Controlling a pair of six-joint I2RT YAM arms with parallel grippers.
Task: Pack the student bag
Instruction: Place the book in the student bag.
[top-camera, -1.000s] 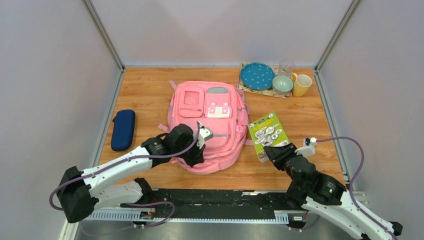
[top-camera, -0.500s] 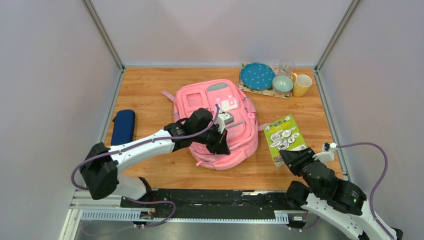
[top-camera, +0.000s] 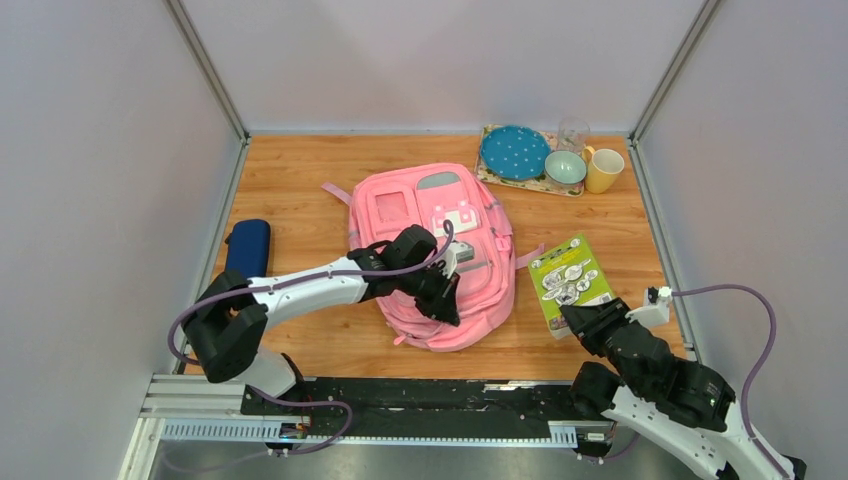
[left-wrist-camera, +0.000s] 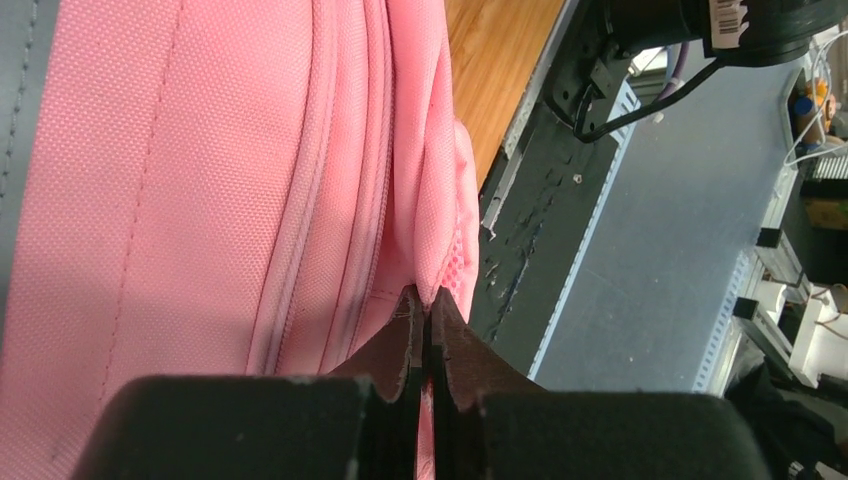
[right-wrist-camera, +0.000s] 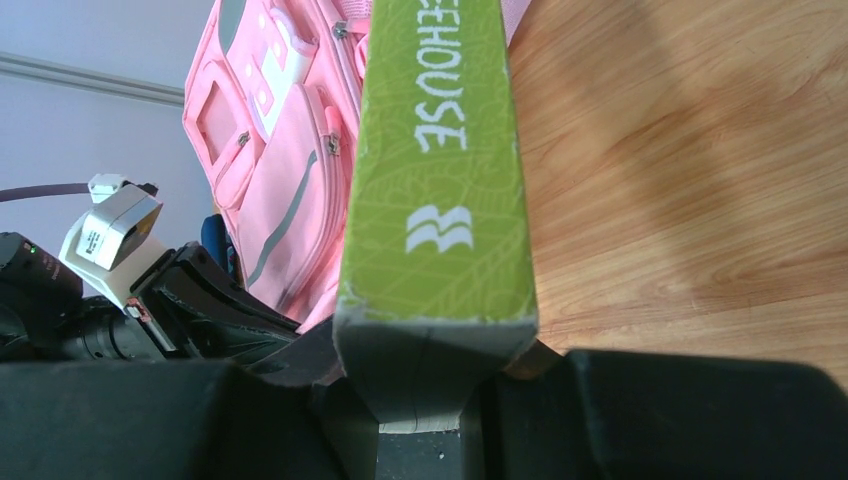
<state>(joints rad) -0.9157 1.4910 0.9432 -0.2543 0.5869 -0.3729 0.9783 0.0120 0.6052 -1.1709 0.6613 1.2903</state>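
Note:
The pink student bag (top-camera: 420, 215) lies flat on the wooden table, front pockets up. My left gripper (top-camera: 446, 300) sits over its near right part. In the left wrist view this gripper (left-wrist-camera: 428, 303) is shut on a fold of the bag's pink fabric (left-wrist-camera: 200, 170) by a seam. My right gripper (top-camera: 577, 318) is shut on the near end of a green book (top-camera: 570, 278) just right of the bag. In the right wrist view the book (right-wrist-camera: 440, 150) shows its spine between the jaws of the right gripper (right-wrist-camera: 432, 350), with the bag (right-wrist-camera: 270, 180) behind it.
A navy zip case (top-camera: 246, 252) lies at the left table edge. At the back right are a blue plate (top-camera: 514, 152), a bowl (top-camera: 565, 167), a yellow mug (top-camera: 604, 170) and a glass (top-camera: 573, 132). Grey walls enclose three sides; a black rail (top-camera: 420, 395) runs along the near edge.
My left gripper has dragged the bag to the right. The right gripper has carried the book to the right and nearer the table's front edge.

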